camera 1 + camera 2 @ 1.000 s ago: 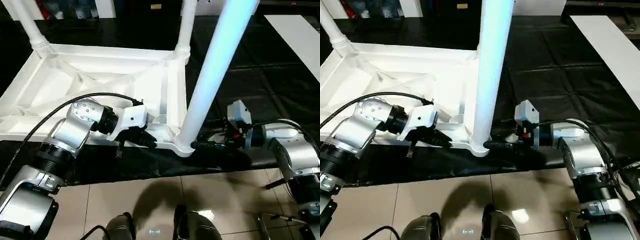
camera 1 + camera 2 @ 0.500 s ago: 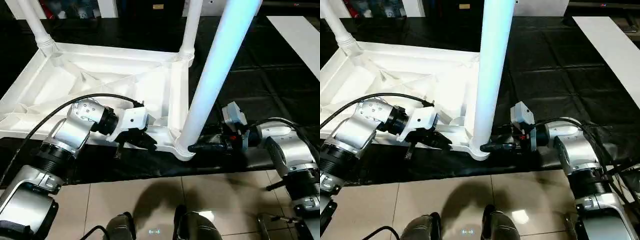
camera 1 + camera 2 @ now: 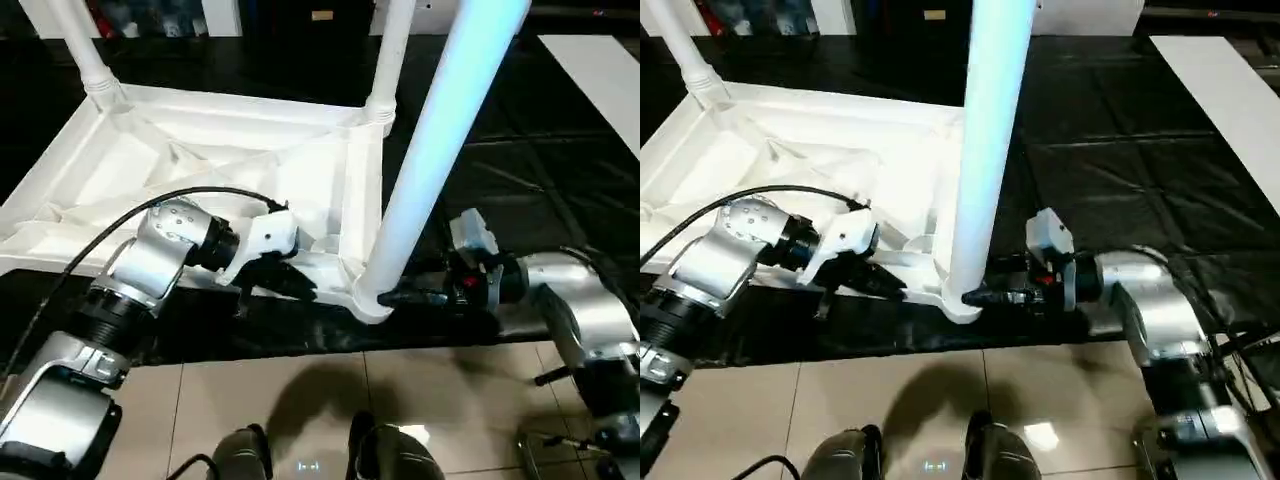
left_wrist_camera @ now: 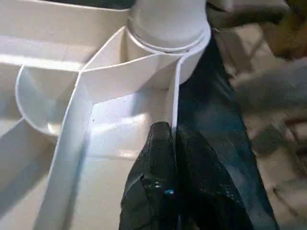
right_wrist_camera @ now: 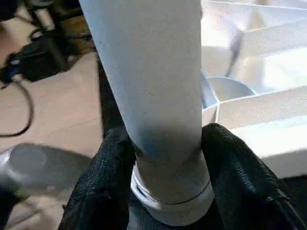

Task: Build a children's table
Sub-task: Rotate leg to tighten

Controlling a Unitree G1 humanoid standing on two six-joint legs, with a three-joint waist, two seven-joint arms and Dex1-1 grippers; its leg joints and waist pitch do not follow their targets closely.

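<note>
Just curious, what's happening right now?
Left gripper pinching tabletop rim. Right gripper around near leg at its socket. Nothing in the way.

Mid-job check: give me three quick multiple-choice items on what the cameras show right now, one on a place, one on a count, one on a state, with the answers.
1. Where is the right end effector?
A. At the base of the near leg
B. On the far leg
C. Resting on the floor

2. How many legs stand in the upturned table top?
A. One
B. Three
C. Five

3. What is the left end effector doing?
A. Hanging open above the top
B. Shut on the top's thin rim
C. Holding a loose leg

Answers:
1 A: the right end effector has a finger on each side of the near leg, just above its corner socket.
2 B: three legs rise from the table top in the head views.
3 B: the left end effector has its fingers together on the rim.
</note>
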